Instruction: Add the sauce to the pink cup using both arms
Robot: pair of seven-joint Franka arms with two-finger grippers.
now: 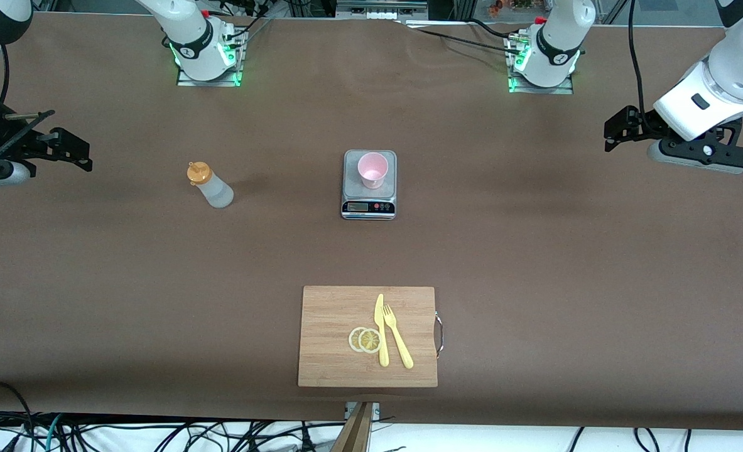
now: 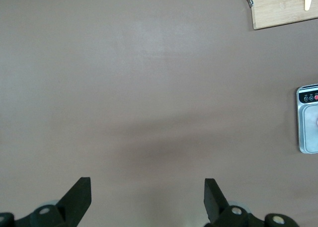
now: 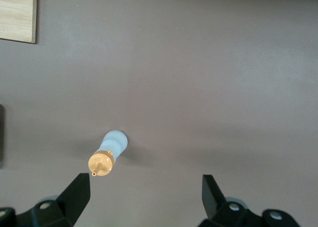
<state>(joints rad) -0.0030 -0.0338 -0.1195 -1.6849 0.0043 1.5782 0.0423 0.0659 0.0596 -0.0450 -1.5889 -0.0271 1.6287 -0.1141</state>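
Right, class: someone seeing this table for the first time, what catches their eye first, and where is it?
Probably the pink cup standing on the grey scale at mid-table. Next the sauce bottle with its orange cap, standing toward the right arm's end, and the wooden cutting board nearer the camera, carrying a yellow knife, fork and two lemon slices. Both claws hang open over bare table: the left claw and right claw at opposite ends.

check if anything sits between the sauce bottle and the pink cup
Nothing visible does. Only bare table lies between the sauce bottle and the pink cup on the scale; the cutting board lies nearer the front camera.
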